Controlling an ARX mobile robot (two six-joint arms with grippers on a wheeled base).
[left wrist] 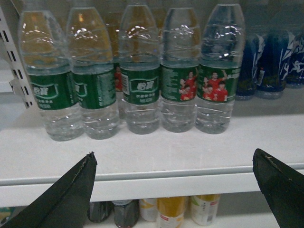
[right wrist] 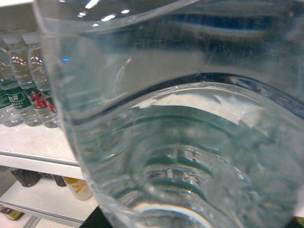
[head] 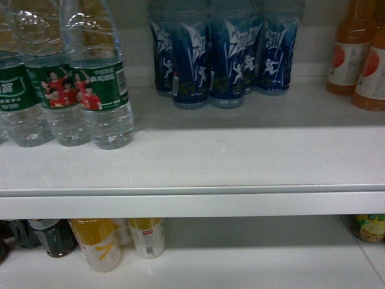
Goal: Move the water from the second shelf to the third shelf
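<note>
Water bottle [right wrist: 180, 142] clear, ribbed, fills right wrist view; right end effector unseen, grip can't tell. Left end effector [left wrist: 180, 190] spread wide, holding nothing.

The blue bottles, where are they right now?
In the head view the blue bottles stand clustered at the back middle of the upper shelf, between the water bottles on the left and the orange bottles on the right.

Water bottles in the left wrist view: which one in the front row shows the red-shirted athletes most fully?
The rightmost water bottle, beside the blue bottles. Its neighbour's athletes sit partly turned away; the others show white text.
</note>
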